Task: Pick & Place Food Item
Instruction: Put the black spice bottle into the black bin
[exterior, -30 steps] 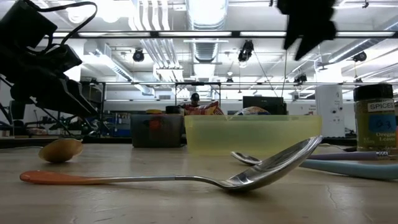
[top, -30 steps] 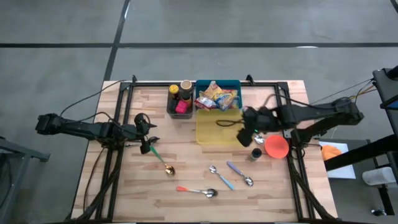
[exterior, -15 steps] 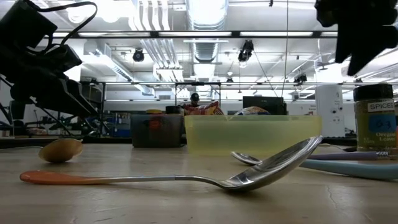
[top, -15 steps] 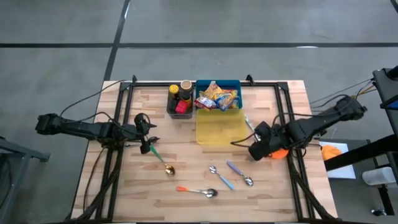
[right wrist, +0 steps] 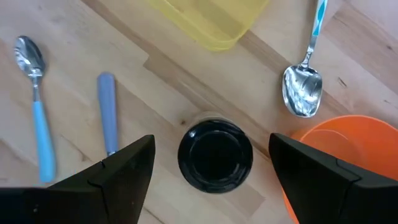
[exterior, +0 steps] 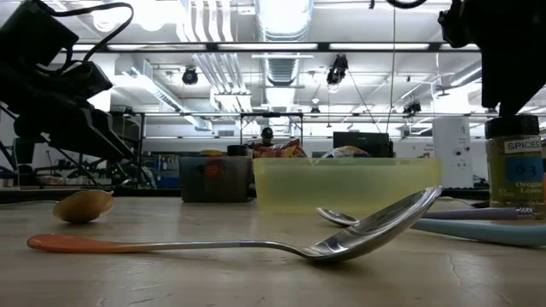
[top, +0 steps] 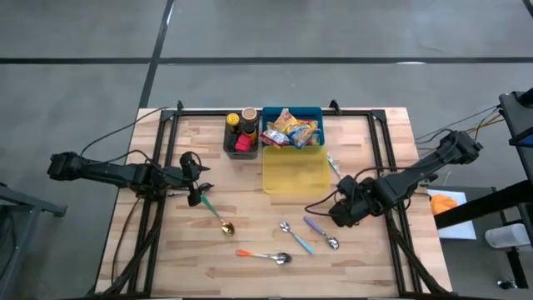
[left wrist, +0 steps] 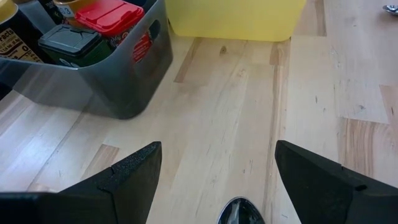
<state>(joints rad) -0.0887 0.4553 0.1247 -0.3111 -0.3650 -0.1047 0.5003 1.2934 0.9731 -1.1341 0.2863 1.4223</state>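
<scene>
Right wrist view, black-lidded spice jar [right wrist: 215, 156] upright, centred beneath wide-spread right gripper [right wrist: 211, 163], left gripper [left wrist: 214, 168] spread too.

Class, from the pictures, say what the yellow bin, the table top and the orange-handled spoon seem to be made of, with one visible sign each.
Yellow bin: likely plastic, translucent; light passes through its wall in the low view.
Table top: wood, pale and matte; plank seams and grain show.
Orange-handled spoon: bowl probably polished metal, mirror reflections; handle looks like matte plastic or rubber, hard to tell which.
</scene>
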